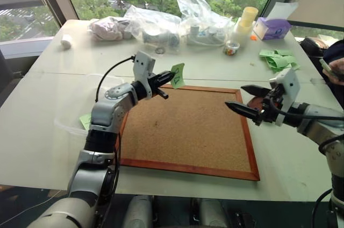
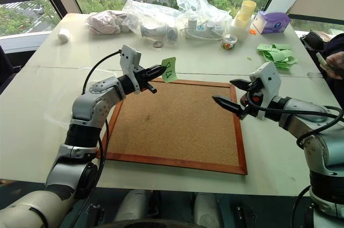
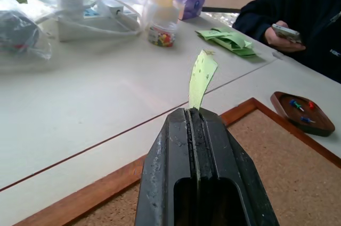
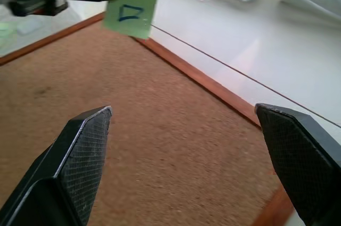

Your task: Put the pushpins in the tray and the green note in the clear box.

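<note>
Corkboard [image 1: 183, 131] nearest; green note [image 1: 177, 75] pinched by one corner in left gripper [image 1: 167, 79], at 10 o'clock from wide-open, empty right gripper [image 1: 248, 101]; slippage before clear box [image 1: 88, 104] is risked.

Rough matt cork board [image 1: 183, 128] in glossy wood frame, thin paper green note [image 1: 177, 75], smooth matt white table [image 1: 48, 109].

Left wrist view. My left fingers [image 3: 205, 130] press together on the lower edge of the green note [image 3: 202, 78], which stands upright above the corkboard [image 3: 277, 167] frame. The tray [image 3: 301, 113], holding pushpins [image 3: 296, 104], rests on the bench [image 3: 96, 109] beside the corkboard. A person's hand [image 3: 282, 37] holds a phone.
</note>
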`<action>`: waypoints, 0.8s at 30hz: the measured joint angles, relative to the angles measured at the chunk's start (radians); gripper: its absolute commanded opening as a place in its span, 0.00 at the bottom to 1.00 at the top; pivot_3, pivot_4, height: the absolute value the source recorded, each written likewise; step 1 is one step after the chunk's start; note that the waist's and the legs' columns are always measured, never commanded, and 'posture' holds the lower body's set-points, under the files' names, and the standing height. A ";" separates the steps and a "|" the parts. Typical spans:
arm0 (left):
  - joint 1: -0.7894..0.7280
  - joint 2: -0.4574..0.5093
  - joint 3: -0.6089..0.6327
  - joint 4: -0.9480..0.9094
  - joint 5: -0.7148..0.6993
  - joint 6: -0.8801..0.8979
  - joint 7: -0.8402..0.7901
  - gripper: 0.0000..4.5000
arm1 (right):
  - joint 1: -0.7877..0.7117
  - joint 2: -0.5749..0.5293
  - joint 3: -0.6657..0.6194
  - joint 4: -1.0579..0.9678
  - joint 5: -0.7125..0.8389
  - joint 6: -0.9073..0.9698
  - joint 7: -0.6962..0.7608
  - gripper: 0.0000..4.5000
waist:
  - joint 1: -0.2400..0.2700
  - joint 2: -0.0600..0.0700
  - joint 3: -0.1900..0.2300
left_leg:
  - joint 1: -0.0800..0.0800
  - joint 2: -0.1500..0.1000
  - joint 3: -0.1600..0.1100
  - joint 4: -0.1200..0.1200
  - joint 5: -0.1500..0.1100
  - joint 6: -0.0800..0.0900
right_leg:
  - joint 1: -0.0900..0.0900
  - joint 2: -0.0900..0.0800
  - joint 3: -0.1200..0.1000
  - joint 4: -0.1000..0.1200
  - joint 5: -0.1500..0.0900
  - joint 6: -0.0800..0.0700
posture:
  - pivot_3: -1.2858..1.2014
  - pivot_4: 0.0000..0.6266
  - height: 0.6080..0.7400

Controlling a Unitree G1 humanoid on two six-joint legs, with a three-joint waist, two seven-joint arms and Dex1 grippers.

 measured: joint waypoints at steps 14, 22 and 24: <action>0.121 0.195 0.319 -0.350 0.138 0.338 0.452 0.00 | -0.178 0.002 0.275 0.095 -0.085 -0.134 0.172 0.98 | 0.000 -0.002 0.001 | 0.000 0.003 0.000 0.000 0.000 0.000 | 0.000 0.000 0.000 0.000 0.000 0.000 | 0.52 0.24 1.00; 0.336 0.268 0.351 -0.382 0.091 0.523 0.367 0.24 | -0.208 0.018 0.308 0.169 -0.140 -0.198 0.200 1.00 | -0.003 -0.003 0.002 | 0.000 0.003 0.001 0.000 0.000 -0.001 | -0.001 0.001 0.000 0.001 0.000 0.000 | 0.52 0.24 1.00; 0.351 0.272 0.352 -0.382 0.065 0.553 0.333 0.44 | -0.208 0.018 0.315 0.177 -0.152 -0.208 0.202 1.00 | 0.001 -0.003 0.002 | 0.000 0.003 0.001 0.000 0.001 -0.001 | 0.000 0.001 0.000 0.001 0.000 0.000 | 0.52 0.24 1.00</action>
